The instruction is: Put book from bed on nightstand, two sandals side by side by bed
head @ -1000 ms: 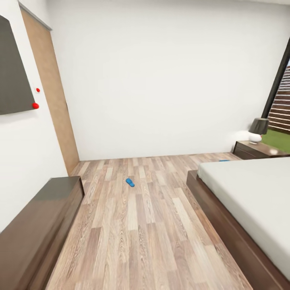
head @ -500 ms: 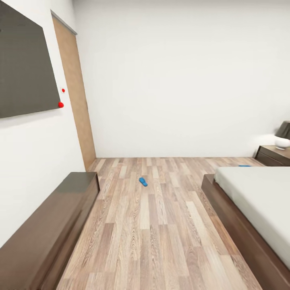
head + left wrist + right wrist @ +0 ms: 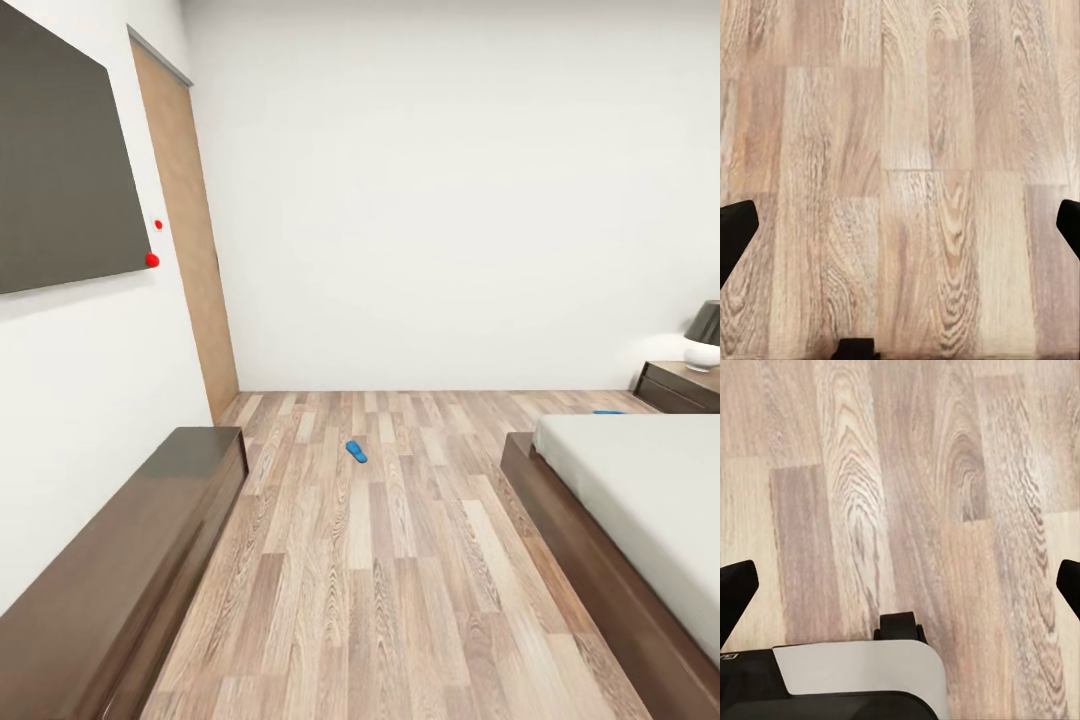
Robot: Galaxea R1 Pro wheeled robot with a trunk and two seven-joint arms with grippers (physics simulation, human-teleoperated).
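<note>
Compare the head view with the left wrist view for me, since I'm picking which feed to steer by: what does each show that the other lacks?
Head view alone: the bed, one blue sandal lying out on the open floor, a sliver of the other sandal past the bed's far corner, a nightstand with a lamp, and a low dark cabinet along the near wall. Left wrist view alone: the left hand, its dark fingertips spread wide at the picture's edges, nothing between them. Shared: the wood-plank floor.

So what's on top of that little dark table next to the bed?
A lamp with a dark shade and a round white base stands on the nightstand. The picture's edge cuts off part of its top, so anything farther along can't be seen.
</note>
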